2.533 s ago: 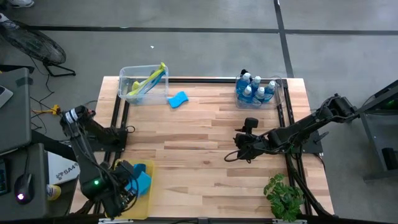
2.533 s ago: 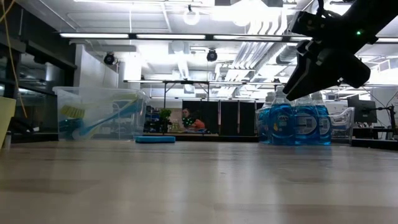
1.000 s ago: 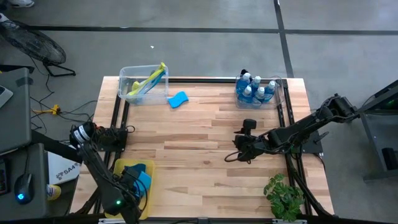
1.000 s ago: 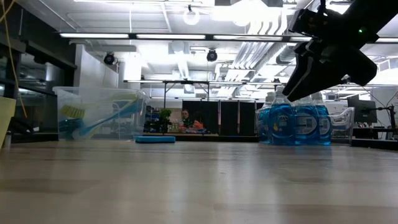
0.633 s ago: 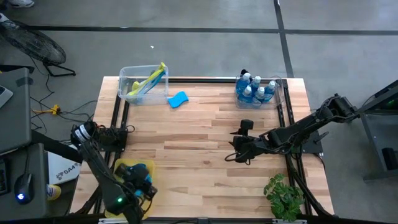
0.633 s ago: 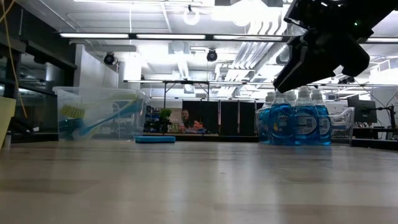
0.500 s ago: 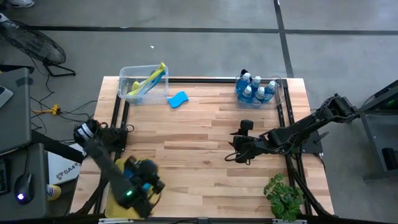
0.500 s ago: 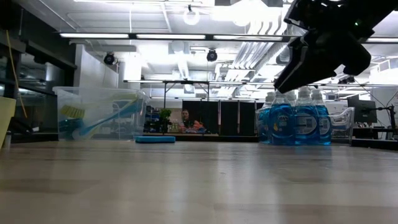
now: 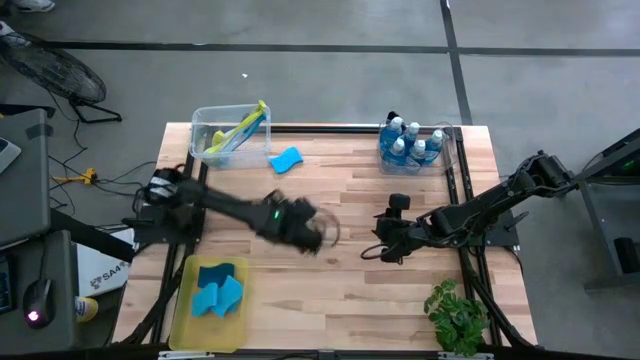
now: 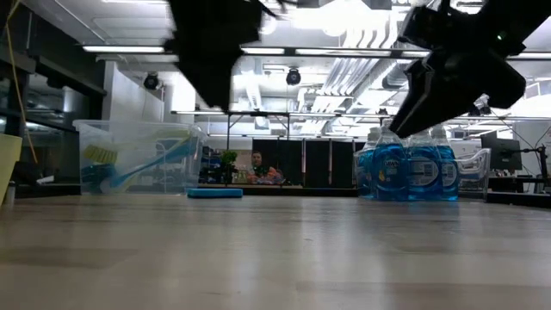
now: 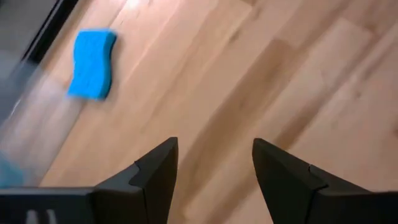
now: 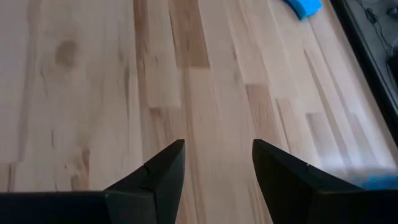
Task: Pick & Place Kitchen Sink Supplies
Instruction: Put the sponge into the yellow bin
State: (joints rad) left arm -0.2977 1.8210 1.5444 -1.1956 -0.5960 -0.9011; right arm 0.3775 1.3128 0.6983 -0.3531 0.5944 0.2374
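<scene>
**Bins, tray, loose sponge**

Brushes (image 9: 238, 131) are held in clear bin (image 9: 203, 124); soap bottles (image 9: 408, 141) in far-right bin; three sponges (image 9: 218, 290) on yellow tray (image 9: 182, 318). One sponge (image 9: 286, 159) lies loose on surface. Left gripper (image 11: 214, 165) and right gripper (image 12: 217, 163): jaws apart, nothing held. Person seen in low view only.

Both arms reach in over the counter (image 9: 420, 290), pincers parted and empty.

The left arm stretches from the counter's left edge toward its middle, blurred, with the left pincer (image 9: 322, 233) near the centre; in its wrist view the fingers (image 11: 155, 171) stand apart with bare wood between them. The right arm comes in from the right edge, bent low, the right pincer (image 9: 378, 243) right of centre and pointing left; its fingers (image 12: 165, 171) also stand apart above the boards, gripping nothing.
</scene>
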